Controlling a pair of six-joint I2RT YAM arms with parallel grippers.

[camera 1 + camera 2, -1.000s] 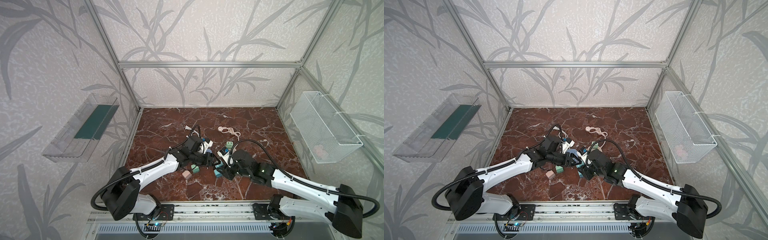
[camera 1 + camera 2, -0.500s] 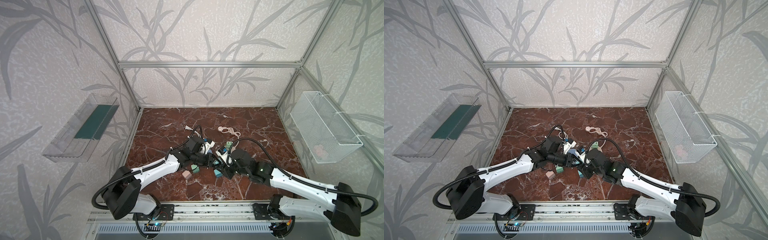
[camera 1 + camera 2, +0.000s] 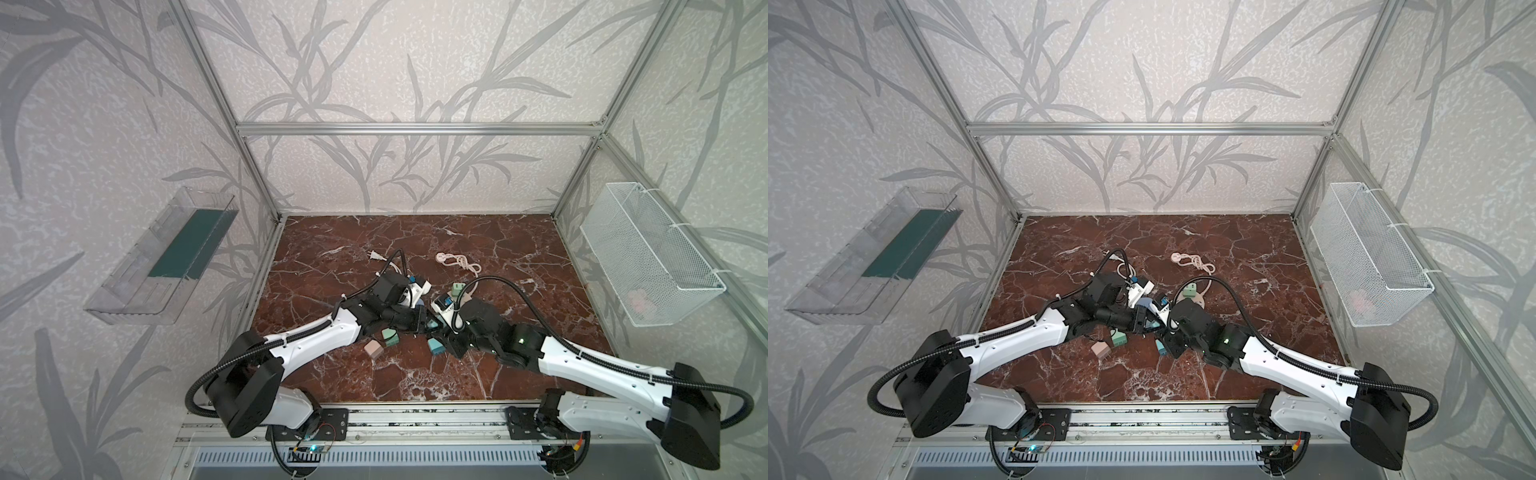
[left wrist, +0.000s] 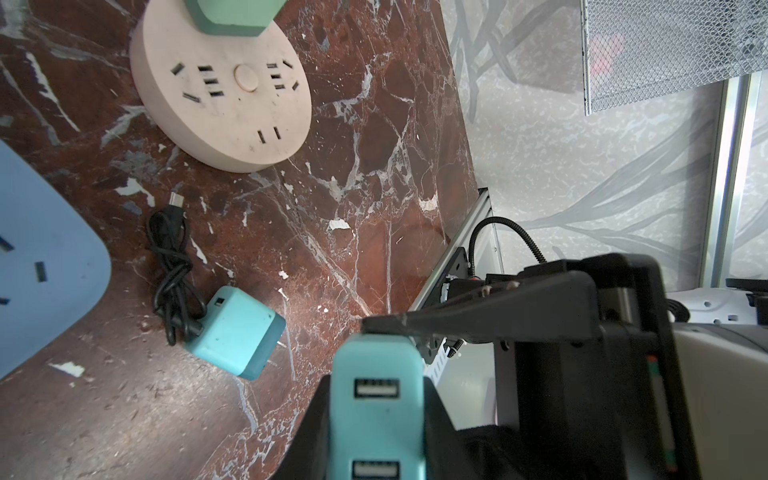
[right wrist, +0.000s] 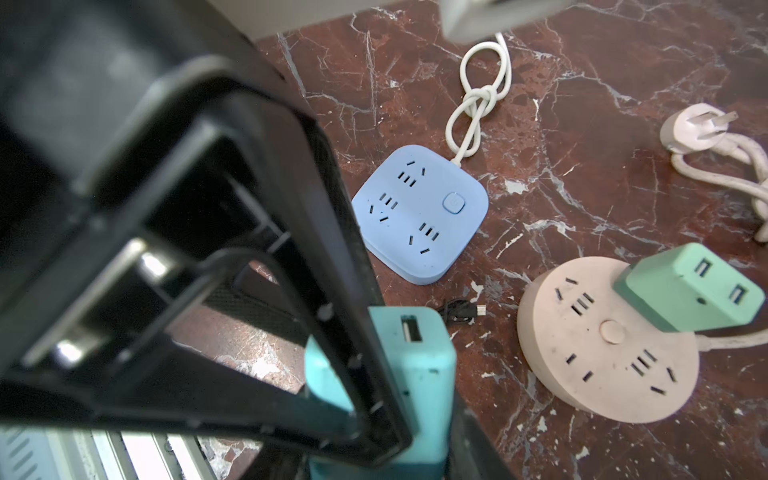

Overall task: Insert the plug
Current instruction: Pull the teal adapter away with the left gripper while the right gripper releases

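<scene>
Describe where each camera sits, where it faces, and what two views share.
Top views: high at the front, looking down on the red marble table; both arms show.
Left wrist: left arm, looking past the left gripper, shut on a teal USB charger, toward the round pink power strip.
Right wrist: right arm, facing the square blue power strip; the left gripper fills the foreground.
Shared: both wrist views show charger and pink strip.

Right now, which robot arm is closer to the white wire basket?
Right. The right arm lies on the table's side below the white wire basket; the left arm is opposite, near the clear shelf.
</scene>
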